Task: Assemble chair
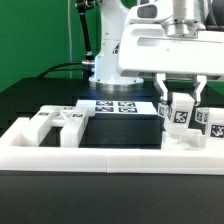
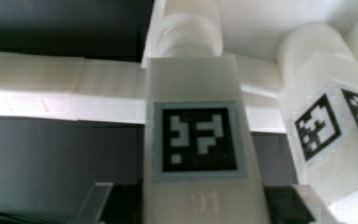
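My gripper [image 1: 181,103] hangs over the exterior view's right side. It is shut on an upright white chair piece [image 1: 180,113] that carries a black-and-white tag. In the wrist view the same piece [image 2: 199,120] runs straight out between my fingers [image 2: 115,205], with dark pads against both its sides. A second rounded white piece with a tag [image 2: 327,110] stands right beside it, and also shows in the exterior view [image 1: 212,122]. More white chair parts [image 1: 55,124] lie at the exterior view's left.
A low white wall [image 1: 100,152] runs along the front of the black table. The marker board [image 1: 112,106] lies flat behind the middle. The robot's base [image 1: 105,60] stands at the back.
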`<state>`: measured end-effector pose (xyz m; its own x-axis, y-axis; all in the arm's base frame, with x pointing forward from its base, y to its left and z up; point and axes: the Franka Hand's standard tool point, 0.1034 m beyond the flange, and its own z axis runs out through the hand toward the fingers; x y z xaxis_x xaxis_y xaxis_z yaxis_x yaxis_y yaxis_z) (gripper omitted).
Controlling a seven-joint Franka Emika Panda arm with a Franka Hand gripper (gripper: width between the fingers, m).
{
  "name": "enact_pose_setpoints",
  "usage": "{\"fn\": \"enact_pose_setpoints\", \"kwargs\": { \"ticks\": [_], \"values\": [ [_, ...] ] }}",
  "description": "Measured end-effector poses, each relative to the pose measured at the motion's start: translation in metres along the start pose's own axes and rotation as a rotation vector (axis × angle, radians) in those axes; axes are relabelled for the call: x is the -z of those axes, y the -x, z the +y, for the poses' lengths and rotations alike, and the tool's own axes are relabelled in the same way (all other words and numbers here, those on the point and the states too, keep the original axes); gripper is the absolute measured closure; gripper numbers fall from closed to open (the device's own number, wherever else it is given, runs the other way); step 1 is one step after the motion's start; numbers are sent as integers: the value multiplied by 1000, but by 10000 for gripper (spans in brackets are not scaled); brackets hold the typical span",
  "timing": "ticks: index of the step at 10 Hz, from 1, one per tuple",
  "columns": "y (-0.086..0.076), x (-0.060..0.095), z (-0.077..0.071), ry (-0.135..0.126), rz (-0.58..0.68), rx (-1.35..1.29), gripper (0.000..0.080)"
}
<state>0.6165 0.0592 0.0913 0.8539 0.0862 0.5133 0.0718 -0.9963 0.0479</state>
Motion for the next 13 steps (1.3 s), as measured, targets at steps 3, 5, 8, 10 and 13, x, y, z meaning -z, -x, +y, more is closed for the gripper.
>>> {"fn": "enact_pose_setpoints", "kwargs": {
  "ticks": [3,5,8,10,13],
  "values": [
    [1,-2,-1,2,15,4,506],
    [1,-4,-1,5,31,5,506],
    [2,-5,0,12,68,10,506],
    [5,-7,-2,13,73,11,506],
    [4,-8,-2,14,66,10,505]
  ]
}}
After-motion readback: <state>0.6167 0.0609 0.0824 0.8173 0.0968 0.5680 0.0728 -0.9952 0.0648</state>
